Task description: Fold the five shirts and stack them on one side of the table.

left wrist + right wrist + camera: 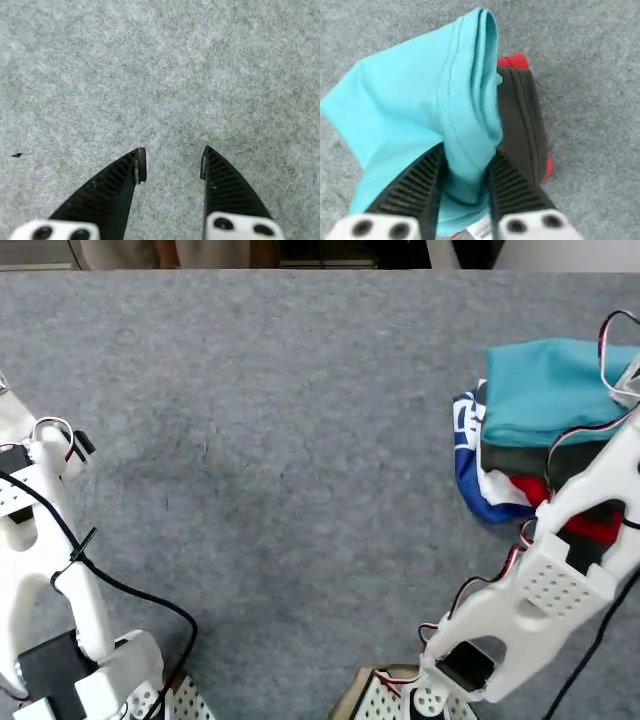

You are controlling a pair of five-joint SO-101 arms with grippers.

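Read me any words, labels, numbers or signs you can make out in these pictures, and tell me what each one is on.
Nothing can be read.
White print on the blue shirt in the stack: folded over, too little shows to read.
Small white tag under the teal shirt, held by the right gripper: blurred, unreadable.

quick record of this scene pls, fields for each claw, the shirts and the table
left claw: open, holding nothing, over bare table
right claw: shut on a fold of the teal shirt
order: teal shirt on top; dark shirt, red shirt and blue and white shirt under it
place: stacked on the right arm's side of the table
table: grey, felt-like surface
count: cannot tell whether all five shirts are there
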